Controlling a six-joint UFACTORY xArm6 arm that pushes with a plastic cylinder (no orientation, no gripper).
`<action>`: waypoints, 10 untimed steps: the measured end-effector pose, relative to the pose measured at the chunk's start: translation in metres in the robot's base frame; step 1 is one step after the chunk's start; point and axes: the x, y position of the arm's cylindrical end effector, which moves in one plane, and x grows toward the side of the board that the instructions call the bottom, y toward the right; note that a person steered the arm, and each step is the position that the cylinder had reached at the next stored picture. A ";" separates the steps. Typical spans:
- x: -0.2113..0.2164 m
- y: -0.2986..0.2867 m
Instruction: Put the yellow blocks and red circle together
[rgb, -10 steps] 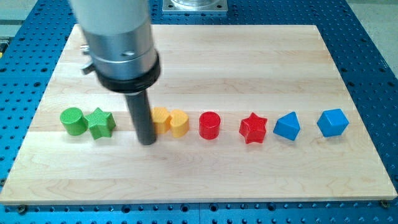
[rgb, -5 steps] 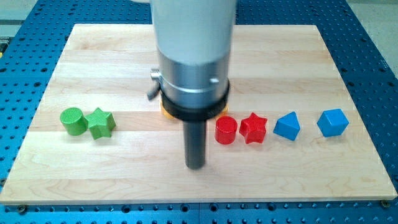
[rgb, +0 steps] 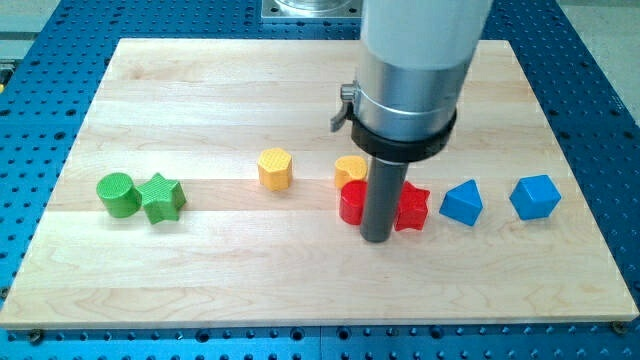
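Note:
My tip rests on the board just below the gap between the red circle and the red star, with the rod covering part of both. One yellow block sits right above the red circle, touching it and just left of the rod. The other yellow block, a hexagon shape, stands alone to the left, well apart from them.
A green circle and a green star sit together at the view's left. Two blue blocks stand at the right. The wooden board lies on a blue perforated table.
My tip has moved right, from left of the yellow blocks to below the red ones. The yellow blocks were pushed up and apart; the red circle now sits beside the red star.

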 end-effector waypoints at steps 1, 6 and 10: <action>-0.013 -0.016; -0.044 0.016; -0.081 -0.008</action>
